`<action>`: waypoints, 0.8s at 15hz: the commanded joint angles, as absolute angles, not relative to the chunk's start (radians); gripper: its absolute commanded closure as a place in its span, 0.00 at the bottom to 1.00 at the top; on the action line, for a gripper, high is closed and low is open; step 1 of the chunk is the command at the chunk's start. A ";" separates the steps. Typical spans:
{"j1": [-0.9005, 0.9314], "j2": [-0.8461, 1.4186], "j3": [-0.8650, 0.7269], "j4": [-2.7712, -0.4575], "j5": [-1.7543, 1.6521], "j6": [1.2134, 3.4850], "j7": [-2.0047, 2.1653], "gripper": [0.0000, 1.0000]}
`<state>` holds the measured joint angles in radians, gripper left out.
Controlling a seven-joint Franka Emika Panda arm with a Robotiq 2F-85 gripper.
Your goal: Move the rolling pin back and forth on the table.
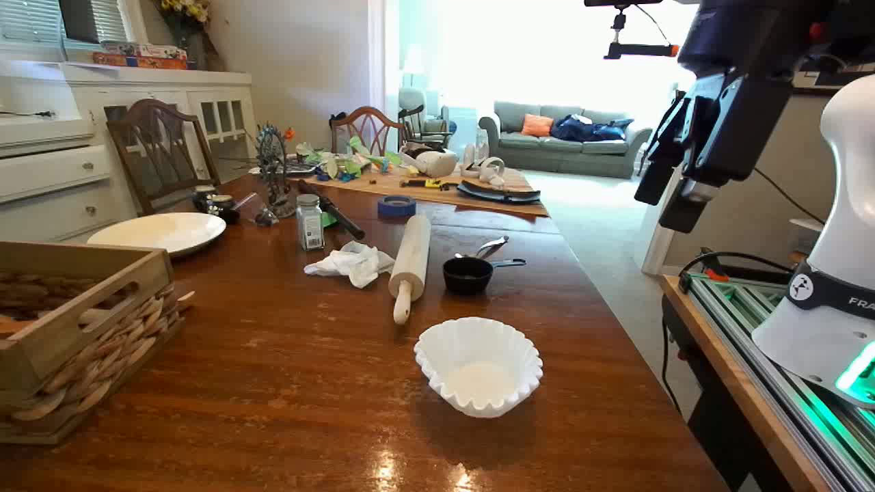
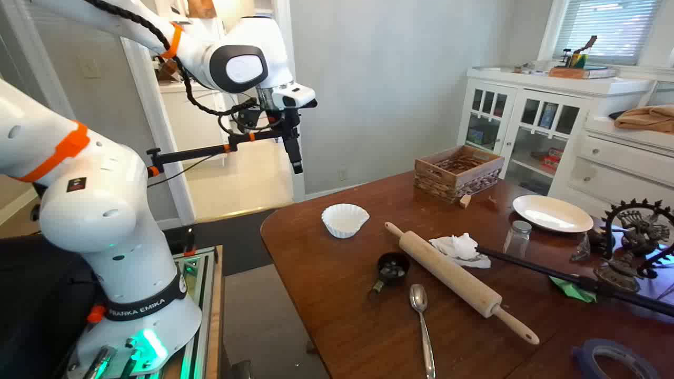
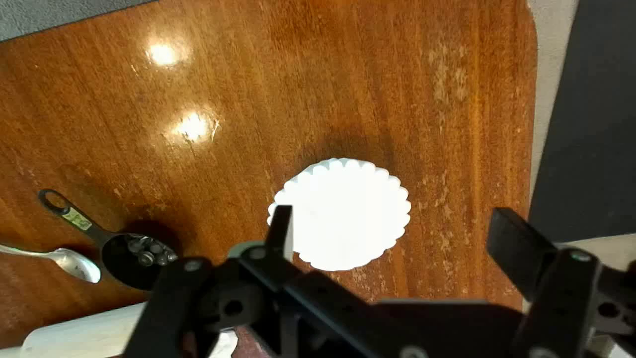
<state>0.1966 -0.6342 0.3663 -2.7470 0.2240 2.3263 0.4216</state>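
Pincer [image 3: 392,229]: black, angular, round screw heads [image 3: 580,255] | Above pincer: white housing [image 2: 275,50], black-ringed cap [image 2: 244,69], orange band [image 2: 176,38], braided black cable [image 2: 186,84] | Lower than pincer: white base [image 2: 180,322], black collar [image 2: 145,308] lettered FRANKA EMIKA, legible, lit green strip [image 2: 155,343]

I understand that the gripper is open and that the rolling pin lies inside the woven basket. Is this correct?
Not entirely: the rolling pin is not in the woven basket; both exterior views show it lying on the table, apart from the basket. The gripper is open, as you say.
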 commanded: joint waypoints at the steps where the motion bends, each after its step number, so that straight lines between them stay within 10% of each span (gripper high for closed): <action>1: 0.209 -0.632 0.353 -2.746 0.212 2.325 0.429 0.00; 12: 0.158 -0.624 0.385 -2.746 0.173 2.397 0.486 0.00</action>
